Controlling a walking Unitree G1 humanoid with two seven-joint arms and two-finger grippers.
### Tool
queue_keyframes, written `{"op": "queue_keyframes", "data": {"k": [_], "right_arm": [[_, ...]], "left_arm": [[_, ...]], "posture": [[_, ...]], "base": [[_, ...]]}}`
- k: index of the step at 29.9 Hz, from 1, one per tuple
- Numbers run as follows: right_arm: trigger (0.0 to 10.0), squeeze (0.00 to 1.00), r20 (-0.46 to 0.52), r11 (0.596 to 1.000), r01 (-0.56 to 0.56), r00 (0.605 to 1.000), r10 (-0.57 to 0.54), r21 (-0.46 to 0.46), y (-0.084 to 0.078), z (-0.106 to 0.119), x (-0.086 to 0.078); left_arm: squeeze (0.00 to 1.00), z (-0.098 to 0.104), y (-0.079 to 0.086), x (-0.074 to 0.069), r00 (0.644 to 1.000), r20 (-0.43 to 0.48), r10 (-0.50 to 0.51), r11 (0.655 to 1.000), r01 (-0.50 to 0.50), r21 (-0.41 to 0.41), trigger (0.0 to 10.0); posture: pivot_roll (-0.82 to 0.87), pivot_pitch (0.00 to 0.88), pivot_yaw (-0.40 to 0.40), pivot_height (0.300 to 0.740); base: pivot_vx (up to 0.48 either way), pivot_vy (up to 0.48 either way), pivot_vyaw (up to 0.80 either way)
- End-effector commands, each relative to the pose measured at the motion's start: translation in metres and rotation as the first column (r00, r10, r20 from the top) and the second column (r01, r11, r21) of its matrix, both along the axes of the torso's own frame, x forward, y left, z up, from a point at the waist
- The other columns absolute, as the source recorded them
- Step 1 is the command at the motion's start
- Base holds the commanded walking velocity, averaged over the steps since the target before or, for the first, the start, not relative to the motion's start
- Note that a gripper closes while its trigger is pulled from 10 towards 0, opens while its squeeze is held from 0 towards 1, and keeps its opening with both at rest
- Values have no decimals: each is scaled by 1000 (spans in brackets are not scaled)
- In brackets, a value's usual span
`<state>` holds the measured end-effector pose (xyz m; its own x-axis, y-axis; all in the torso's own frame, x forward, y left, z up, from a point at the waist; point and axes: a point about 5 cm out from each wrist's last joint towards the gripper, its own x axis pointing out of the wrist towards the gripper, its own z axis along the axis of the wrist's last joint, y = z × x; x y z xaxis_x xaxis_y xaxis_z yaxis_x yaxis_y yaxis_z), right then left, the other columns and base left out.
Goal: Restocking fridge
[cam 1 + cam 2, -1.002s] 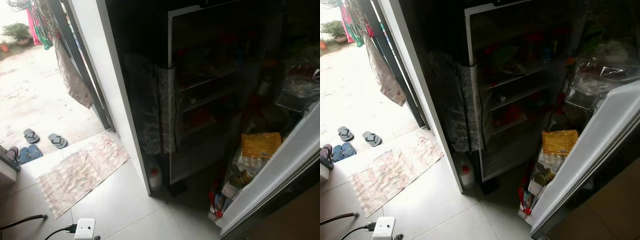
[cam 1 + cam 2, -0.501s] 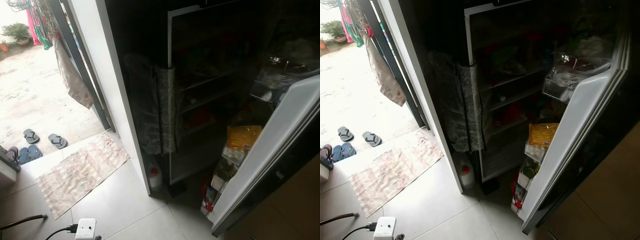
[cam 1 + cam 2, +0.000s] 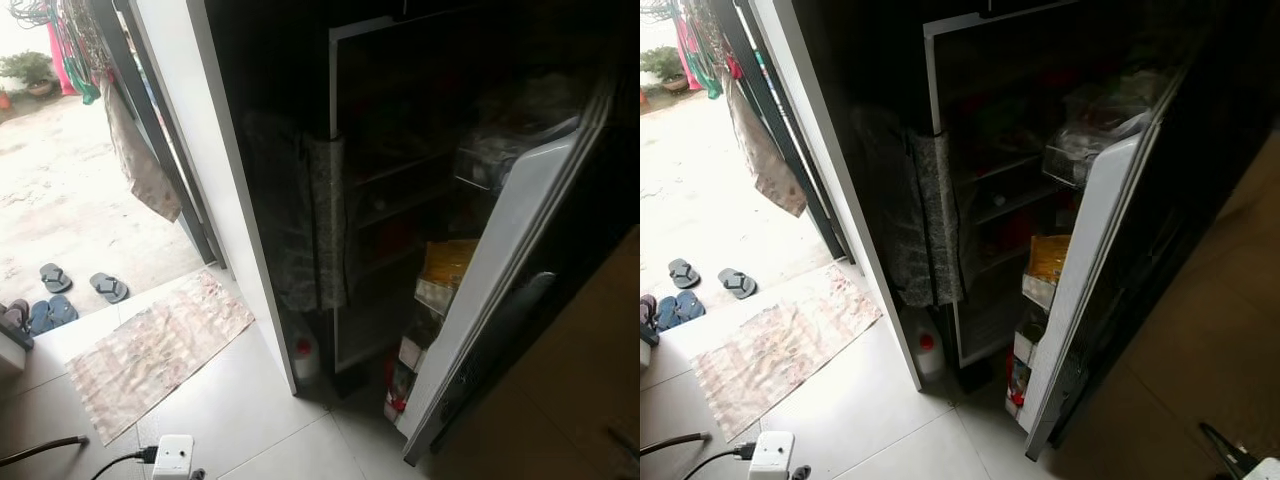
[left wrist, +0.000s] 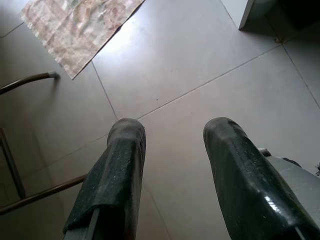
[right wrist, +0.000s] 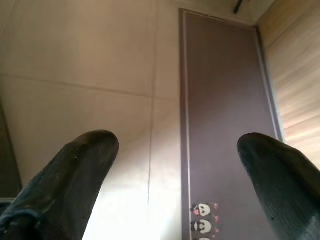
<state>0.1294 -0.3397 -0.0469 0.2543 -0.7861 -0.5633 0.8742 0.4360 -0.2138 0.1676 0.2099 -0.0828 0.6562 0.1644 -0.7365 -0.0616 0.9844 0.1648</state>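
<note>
The dark fridge (image 3: 400, 150) stands against the wall, its shelves (image 3: 1005, 200) dimly lit and holding food I cannot identify. Its right door (image 3: 500, 260) stands partly open, white inner side showing. The door racks hold a yellow packet (image 3: 445, 262), clear bags (image 3: 1090, 125) and small jars lower down. My left gripper (image 4: 172, 135) hangs open over the tiled floor, with nothing between its fingers (image 4: 117, 170). My right gripper (image 5: 180, 150) is also open and empty, above the floor and a dark mat with panda stickers (image 5: 202, 210).
A patterned cloth (image 3: 325, 220) hangs on the fridge's left door. A red-capped bottle (image 3: 305, 355) stands on the floor by the white wall edge (image 3: 230, 200). A floor mat (image 3: 150, 345), slippers (image 3: 100, 287) and a white plug block (image 3: 172, 455) lie to the left. A wooden cabinet (image 3: 1220, 320) stands to the right.
The fridge's right door has swung steadily from wide open toward the fridge. The view has shifted slightly.
</note>
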Motion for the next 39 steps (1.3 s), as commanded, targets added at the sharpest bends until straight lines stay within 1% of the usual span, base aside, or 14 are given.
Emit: {"op": "queue_keyframes", "data": {"k": [1, 7, 13, 20, 25, 26, 29, 30, 31, 32, 33, 37, 38, 39], "right_arm": [[10000, 0, 33, 998, -42, 999, 44, -44, -4, 8, 10], [10000, 0, 104, 981, -98, 988, 116, -168, -7, 26, 33], [10000, 0, 226, 894, -250, 910, 348, -373, 2, 61, 75], [10000, 0, 338, 870, -185, 868, 363, -458, -29, 97, 79], [10000, 0, 449, 841, -340, 727, 519, -421, -56, 124, 84], [10000, 0, 454, 836, -364, 714, 534, -411, -58, 125, 84], [10000, 0, 534, 781, -555, 583, 612, -288, -50, 120, 92], [10000, 0, 541, 721, -629, 514, 666, -290, -42, 122, 96], [10000, 0, 522, 594, -743, 389, 759, -310, -25, 123, 102], [10000, 0, 522, 594, -743, 389, 759, -310, -25, 123, 102], [10000, 0, 513, 472, -824, 271, 814, -314, -8, 124, 109], [10000, 0, 561, 370, -870, 137, 817, -326, 13, 133, 126], [10000, 0, 561, 370, -870, 137, 817, -326, 13, 133, 126], [10000, 0, 571, 315, -888, 75, 818, -336, 22, 137, 133]], "left_arm": [[0, -2, 6, -5, 1000, -30, -9, 1000, 10, 21, 10000], [0, -1, 6, -4, 1000, -29, -9, 1000, 10, 22, 10000], [0, -1, 8, -4, 1000, -27, -8, 1000, 9, 27, 10000], [0, 0, 11, -4, 1000, -25, -6, 999, 7, 31, 10000], [0, -1, 11, -5, 999, -30, -11, 999, 11, 30, 10000], [0, -1, 10, -5, 999, -30, -11, 999, 12, 29, 10000], [0, -1, 10, -4, 999, -31, -14, 1000, 14, 27, 10000], [0, -1, 9, -4, 999, -31, -15, 1000, 15, 26, 10000], [0, -1, 9, -4, 999, -31, -16, 1000, 17, 25, 10000], [0, -1, 9, -4, 999, -31, -16, 1000, 17, 25, 10000], [0, -1, 9, -4, 999, -31, -16, 1000, 17, 25, 10000], [0, -1, 10, -4, 999, -30, -15, 1000, 16, 26, 10000], [0, -1, 10, -4, 999, -30, -15, 1000, 16, 26, 10000], [0, -1, 10, -5, 999, -30, -16, 1000, 16, 26, 10000]], "posture": [[-112, 13, 80, 740], [-110, 24, 84, 740], [-110, 30, 88, 740], [-113, 36, 91, 740], [-119, 40, 90, 740], [-119, 40, 90, 740], [-127, 44, 91, 740], [-128, 44, 92, 740], [-129, 48, 92, 740], [-129, 48, 92, 740], [-131, 48, 93, 740], [-124, 49, 95, 740], [-124, 49, 95, 740], [-120, 50, 96, 740]], "base": [[0, 0, 0], [0, 0, 0], [0, 0, 0], [0, 0, 0], [0, 0, 0], [0, 0, 0], [0, 0, 0], [0, 0, 0], [0, 0, 0], [0, 0, 0], [0, 0, 0], [0, 0, 0], [0, 0, 0], [0, 0, 0]]}}
